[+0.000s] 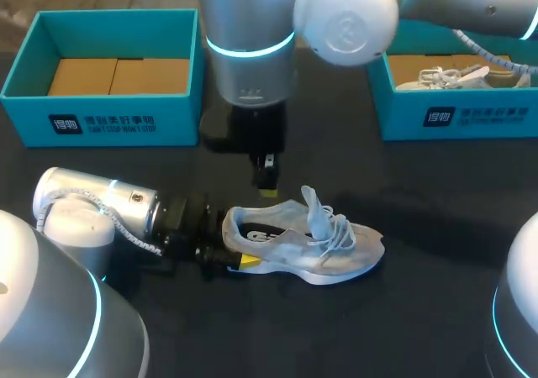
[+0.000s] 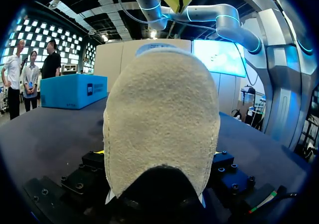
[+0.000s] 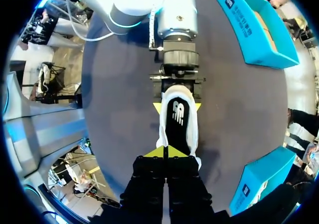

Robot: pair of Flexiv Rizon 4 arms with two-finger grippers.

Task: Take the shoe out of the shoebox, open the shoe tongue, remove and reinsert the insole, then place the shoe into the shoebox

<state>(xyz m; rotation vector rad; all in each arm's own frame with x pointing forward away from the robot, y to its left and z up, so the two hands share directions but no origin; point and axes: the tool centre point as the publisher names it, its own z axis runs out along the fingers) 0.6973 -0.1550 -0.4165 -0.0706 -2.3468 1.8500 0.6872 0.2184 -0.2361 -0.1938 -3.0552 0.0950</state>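
Two teal shoeboxes: the left shoebox (image 1: 101, 113) and the right shoebox (image 1: 458, 118). Two shoes: the loose shoe (image 1: 311, 248) on the surface (image 1: 437, 311) and the boxed shoe (image 1: 454, 77). Two pincers: the left pincer (image 1: 244, 259) and the right pincer (image 1: 267, 185).

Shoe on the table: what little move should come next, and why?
Probably the right hand should stay shut and dip into the shoe, down to the insole. The left hand grips the heel, the tongue stands up, the insole lies inside, and the right hand hangs shut just above it.
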